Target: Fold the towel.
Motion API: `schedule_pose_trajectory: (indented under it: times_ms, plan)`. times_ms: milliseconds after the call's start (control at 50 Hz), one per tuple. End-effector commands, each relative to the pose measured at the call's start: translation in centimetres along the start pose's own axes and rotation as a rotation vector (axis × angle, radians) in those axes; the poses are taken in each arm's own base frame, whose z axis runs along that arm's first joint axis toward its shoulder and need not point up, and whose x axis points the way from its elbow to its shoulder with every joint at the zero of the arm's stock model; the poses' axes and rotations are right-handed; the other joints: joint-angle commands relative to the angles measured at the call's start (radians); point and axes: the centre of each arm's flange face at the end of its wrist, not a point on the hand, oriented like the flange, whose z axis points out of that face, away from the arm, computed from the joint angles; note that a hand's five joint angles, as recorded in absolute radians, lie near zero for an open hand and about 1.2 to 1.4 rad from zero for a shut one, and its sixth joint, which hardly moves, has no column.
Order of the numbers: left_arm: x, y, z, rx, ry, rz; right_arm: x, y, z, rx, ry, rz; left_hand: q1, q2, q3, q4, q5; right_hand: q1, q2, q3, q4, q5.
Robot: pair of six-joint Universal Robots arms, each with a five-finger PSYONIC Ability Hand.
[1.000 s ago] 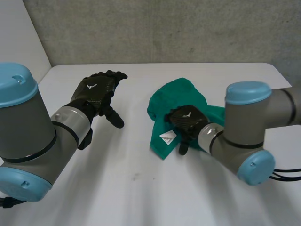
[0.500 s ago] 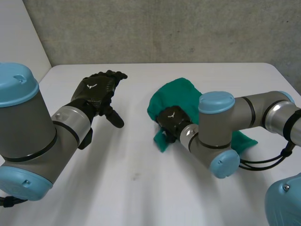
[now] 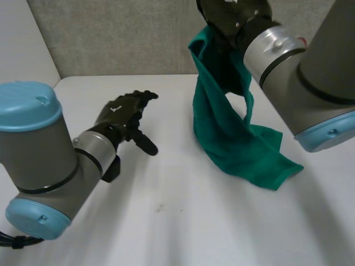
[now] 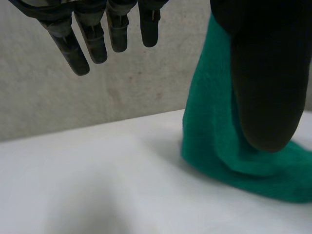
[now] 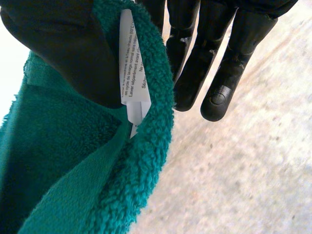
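1. 1 towel (image 3: 233, 133), green. 1 second ago it lay bunched on the table (image 3: 166, 221) under the right hand (image 3: 233, 16). It now hangs from that hand, raised high, with only its lower end trailing on the white surface.
2. 1 right hand, lifted from table level to well above it. In the right wrist view the thumb (image 5: 63, 44) pinches the towel's edge against the fingers (image 5: 234, 44), just beside the label.
3. 1 left hand (image 3: 125, 111), low over the table, little moved since 1 second ago. Its fingers (image 4: 92, 34) are apart and relaxed, its thumb stands out, and it holds nothing. It is well apart from the towel.
4. 1 label (image 5: 132, 73), white and printed, sewn at the gripped edge.
5. Meaning for the task: the lift appears to shake the heap out into a hanging length. No fold is made yet. The cloth probably needs laying flat, perhaps with the free left hand taking a second corner.
6. Count: 1 towel, 1 label, 2 hands, 1 table.
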Motion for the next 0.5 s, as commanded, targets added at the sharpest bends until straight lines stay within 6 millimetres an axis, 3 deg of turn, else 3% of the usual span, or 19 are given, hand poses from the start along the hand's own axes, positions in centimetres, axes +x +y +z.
schedule_pose_trajectory:
  times_ms: [20, 100, 180, 220, 300, 500]
  plan:
    - [2.0, 3.5, 0.5, -0.112, 0.044, -0.309, 0.6, -3.0, -0.8, 0.074, 0.0, -0.005, 0.007, -0.005, -0.015, -0.002, -0.022, 0.418, 0.224, 0.217, 0.207, 0.259]
    - [2.9, 6.4, 1.7, -0.19, 0.057, -0.397, 1.1, -4.4, -1.3, 0.103, 0.008, -0.008, 0.007, -0.005, -0.015, -0.002, -0.022, 0.418, 0.224, 0.217, 0.207, 0.259]
    - [3.9, 8.0, 3.3, -0.209, 0.077, -0.391, 1.0, -6.2, -2.5, 0.132, -0.002, 0.0, 0.007, -0.005, -0.015, -0.002, -0.022, 0.418, 0.224, 0.217, 0.207, 0.259]
    - [4.5, 8.6, 4.2, -0.206, 0.094, -0.394, 0.3, -8.4, -4.1, 0.171, -0.029, 0.014, 0.01, -0.002, -0.012, 0.001, -0.019, 0.418, 0.224, 0.217, 0.207, 0.259]
    - [5.5, 8.9, 5.4, -0.187, 0.124, -0.401, 0.3, -10.1, -5.3, 0.201, -0.026, 0.024, 0.013, 0.001, -0.009, 0.004, -0.016, 0.418, 0.224, 0.217, 0.207, 0.259]
    - [7.6, 9.4, 5.4, -0.178, 0.208, -0.501, 1.2, -10.7, -6.4, 0.199, 0.003, 0.102, 0.048, 0.036, 0.026, 0.039, 0.019, 0.418, 0.224, 0.217, 0.207, 0.259]
